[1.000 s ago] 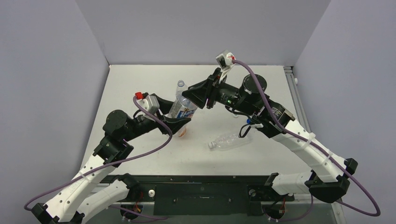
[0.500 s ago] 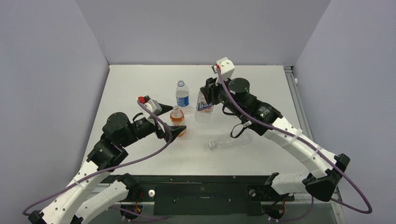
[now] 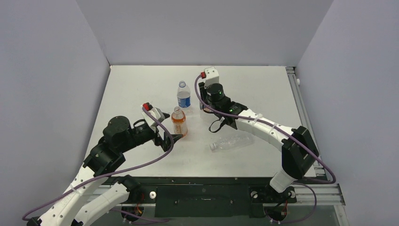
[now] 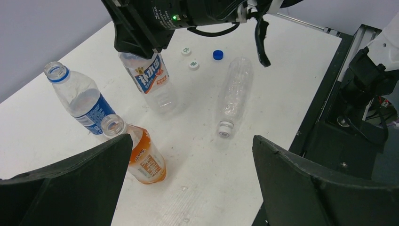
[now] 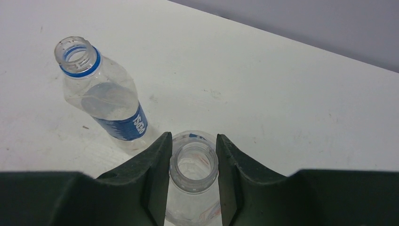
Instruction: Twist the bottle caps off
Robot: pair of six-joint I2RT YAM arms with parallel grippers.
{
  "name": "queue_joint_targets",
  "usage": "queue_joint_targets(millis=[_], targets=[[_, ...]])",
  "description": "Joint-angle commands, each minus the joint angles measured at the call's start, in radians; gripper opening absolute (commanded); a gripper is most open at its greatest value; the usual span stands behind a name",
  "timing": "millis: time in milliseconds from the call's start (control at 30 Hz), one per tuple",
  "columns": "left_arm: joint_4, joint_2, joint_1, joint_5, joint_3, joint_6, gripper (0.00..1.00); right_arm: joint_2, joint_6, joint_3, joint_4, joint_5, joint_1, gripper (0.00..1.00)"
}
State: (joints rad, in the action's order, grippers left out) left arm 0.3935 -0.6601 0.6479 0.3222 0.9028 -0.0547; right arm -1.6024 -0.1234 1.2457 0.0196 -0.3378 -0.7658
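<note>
Two uncapped bottles stand side by side: the blue-label bottle (image 3: 183, 97) (image 5: 104, 101) and the orange bottle (image 3: 179, 122) (image 4: 141, 157). My right gripper (image 5: 194, 137) (image 3: 204, 100) is shut on the open neck of the short bottle (image 5: 193, 165) (image 4: 151, 77), which stands upright on the table. The plain bottle (image 3: 233, 141) (image 4: 234, 92) lies on its side with its white cap (image 4: 226, 128) on. Three loose bottle caps lie behind it: two white (image 4: 187, 51) (image 4: 194, 65) and one blue (image 4: 217, 54). My left gripper (image 4: 192, 140) (image 3: 170, 139) is open and empty, just in front of the orange bottle.
The white table (image 3: 141, 89) is walled by grey panels at the back and sides. A metal rail (image 3: 295, 89) runs along its right edge, and the black frame (image 4: 339, 117) lies at the near edge.
My left gripper opened, let go of the short bottle and drew back toward the near left. The right gripper came down and stood the short bottle upright.
</note>
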Motion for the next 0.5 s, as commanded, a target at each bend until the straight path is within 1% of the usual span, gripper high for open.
queue_joint_targets(millis=[0,233,367,467], targets=[[-0.001,0.004,-0.004,0.021,0.052,-0.024,0.96,-0.028,-0.007,-0.04,0.214,-0.077,0.012,0.0],[-0.004,0.004,-0.005,0.015,0.059,-0.023,0.97,-0.093,-0.03,-0.084,0.31,-0.148,-0.002,0.0],[0.0,0.0,-0.005,0.023,0.066,-0.022,0.97,-0.097,-0.053,-0.12,0.338,-0.168,-0.004,0.0],[-0.004,-0.001,-0.005,0.026,0.071,-0.022,0.96,-0.098,-0.062,-0.137,0.328,-0.168,-0.004,0.0]])
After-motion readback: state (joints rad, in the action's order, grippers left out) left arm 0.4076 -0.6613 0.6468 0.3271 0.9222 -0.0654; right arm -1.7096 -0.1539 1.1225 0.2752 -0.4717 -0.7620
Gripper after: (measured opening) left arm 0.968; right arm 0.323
